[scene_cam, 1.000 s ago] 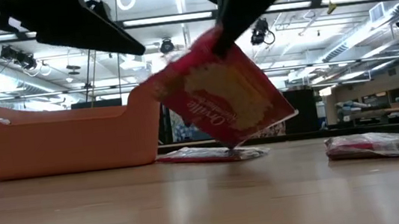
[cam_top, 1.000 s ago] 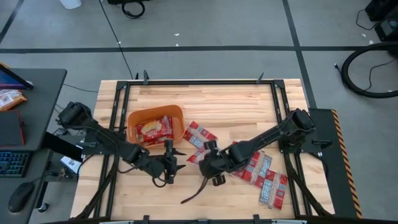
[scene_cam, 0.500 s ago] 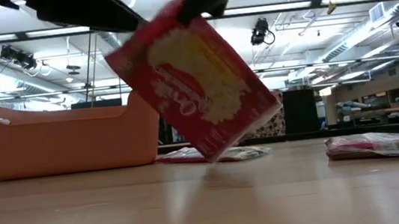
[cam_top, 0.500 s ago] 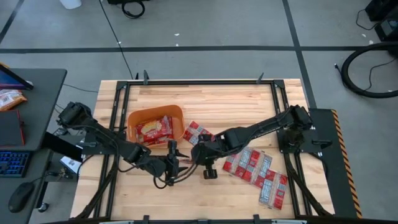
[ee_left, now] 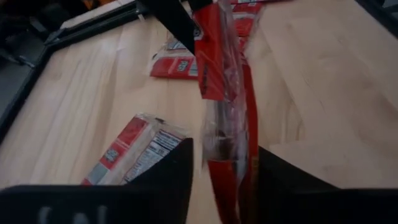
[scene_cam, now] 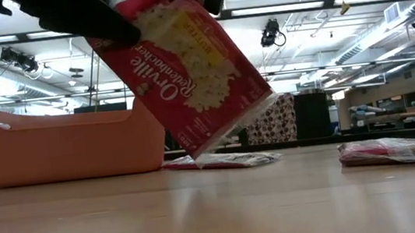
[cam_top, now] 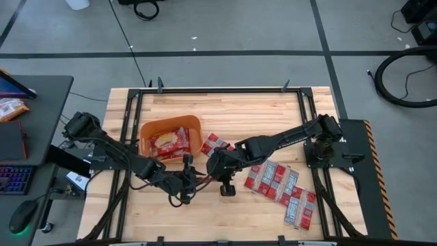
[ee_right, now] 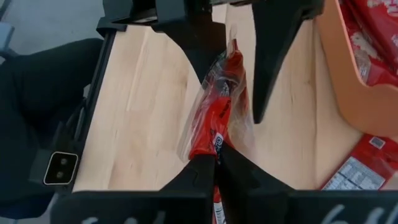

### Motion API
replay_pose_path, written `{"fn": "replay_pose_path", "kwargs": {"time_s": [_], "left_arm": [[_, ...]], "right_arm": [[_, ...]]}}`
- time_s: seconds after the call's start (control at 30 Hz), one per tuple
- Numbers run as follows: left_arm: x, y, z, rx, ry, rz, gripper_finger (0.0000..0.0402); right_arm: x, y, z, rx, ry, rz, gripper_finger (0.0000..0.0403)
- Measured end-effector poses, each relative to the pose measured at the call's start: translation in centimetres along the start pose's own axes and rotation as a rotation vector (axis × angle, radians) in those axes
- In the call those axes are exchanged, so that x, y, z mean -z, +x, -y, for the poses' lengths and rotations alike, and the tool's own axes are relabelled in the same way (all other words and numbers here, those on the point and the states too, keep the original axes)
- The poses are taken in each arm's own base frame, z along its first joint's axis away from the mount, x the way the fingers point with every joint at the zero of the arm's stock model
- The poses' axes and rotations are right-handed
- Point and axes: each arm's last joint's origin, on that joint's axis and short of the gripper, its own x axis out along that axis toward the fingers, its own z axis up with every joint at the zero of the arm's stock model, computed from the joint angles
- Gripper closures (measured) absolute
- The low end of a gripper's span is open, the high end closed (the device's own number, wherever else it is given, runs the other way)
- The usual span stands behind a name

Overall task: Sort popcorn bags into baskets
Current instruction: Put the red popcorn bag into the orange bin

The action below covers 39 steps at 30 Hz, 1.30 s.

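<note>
1. A popcorn bag (scene_cam: 182, 68) hung tilted in the air above the table (cam_top: 232, 109), pinched at its upper edge by the right gripper (cam_top: 213, 166), whose fingers were closed on it, just beside the orange basket (cam_top: 145, 130).
2. The left gripper (cam_top: 189, 179) stood facing it with its fingers spread, one on each side of the bag's upper part but not squeezing it.
3. It looked to me like a handover about to happen; the left fingers had yet to close.
4. The bag seemed light and flat, floppy in its clear wrap, which looked slick. I would take it across the flat faces, well in from the crinkled seam.
5. More bags (cam_top: 171, 141) lay in the basket, one (cam_top: 212, 143) lay on the wood just beside it, and a spread (cam_top: 283, 190) lay well to the right.
</note>
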Motion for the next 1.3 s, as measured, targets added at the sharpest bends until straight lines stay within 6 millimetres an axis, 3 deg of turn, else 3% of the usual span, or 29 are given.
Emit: {"fn": "replay_pose_path", "kwargs": {"time_s": [0.17, 0.3, 0.47, 0.63, 0.83, 1.03, 1.17, 1.3], "left_arm": [[0.2, 0.1, -0.2, 0.000, -0.058, -0.020, 0.0343], [0.2, 0.1, -0.2, 0.000, -0.085, -0.024, 0.0389], [0.3, -1.0, -0.9, -0.002, -0.138, -0.061, 0.0387], [-0.5, -4.8, -2.5, -0.024, -0.233, -0.044, 0.0392], [-0.5, -9.9, -4.7, -0.090, -0.346, 0.003, 0.0385], [0.6, -13.6, -6.3, -0.246, -0.439, 0.071, 0.0387], [1.7, -14.6, -6.3, -0.335, -0.467, 0.156, 0.0387], [4.4, -14.3, -6.2, -0.380, -0.532, 0.190, 0.0387]], "right_arm": [[-0.1, -0.1, 0.1, 0.008, -0.034, 0.011, 0.0359], [-0.4, -1.8, -0.1, 0.013, -0.044, 0.043, 0.0319], [0.0, -5.8, 0.0, 0.126, -0.033, 0.032, 0.0268], [1.6, -8.3, -0.4, 0.228, 0.015, 0.017, 0.0244], [4.4, -7.8, -1.0, 0.291, 0.078, 0.006, 0.0245], [7.4, -5.7, -1.6, 0.279, 0.133, 0.003, 0.0245], [8.7, -4.6, -2.0, 0.264, 0.151, -0.007, 0.0245], [9.0, -4.3, -2.3, 0.256, 0.160, -0.004, 0.0245]]}}
